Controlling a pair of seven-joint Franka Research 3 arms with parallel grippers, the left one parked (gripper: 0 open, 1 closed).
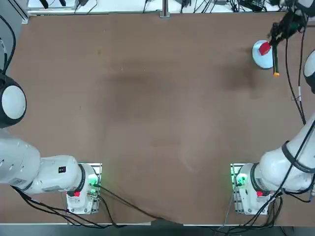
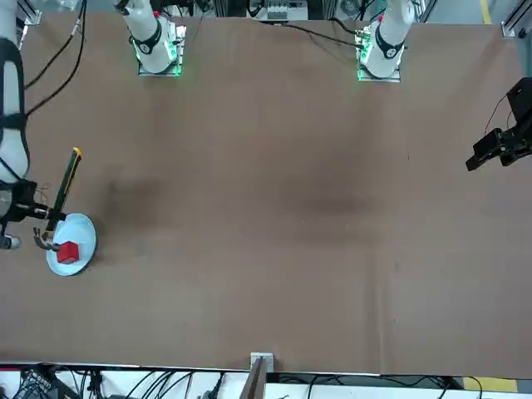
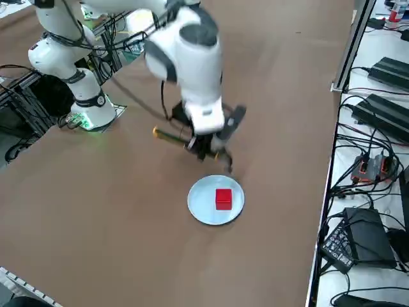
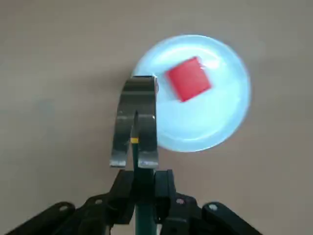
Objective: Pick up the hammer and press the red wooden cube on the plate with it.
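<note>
- The right pincer is clenched around the hammer; its fingers cover part of the handle.
- In the top view the hammer's head is hidden under the pincer and its arm, and only the handle's lower part, with its orange end, shows clear of them.
- In the right wrist view the head overlaps the near rim of the plate, and the handle's orange end is out of sight behind the pincer.
- The head does not touch the plate; it is held above it. The fingers are too small and dark to tell apart in the right side view.
- There is one hammer, one plate and one red wooden cube. The head has two curved prongs, seen from the wrist.
- The cube rests on the plate, just beyond the pincer and off to one side of it; the plate lies flat on the worktop.
- The right side view shows the head hanging from the pincer near the plate's rim, with the handle slanting out on the pincer's opposite side, orange end outermost.
- The front view shows what the top view does not: the dark head beside the cube, in front of the pincer, at the plate's edge.
</note>
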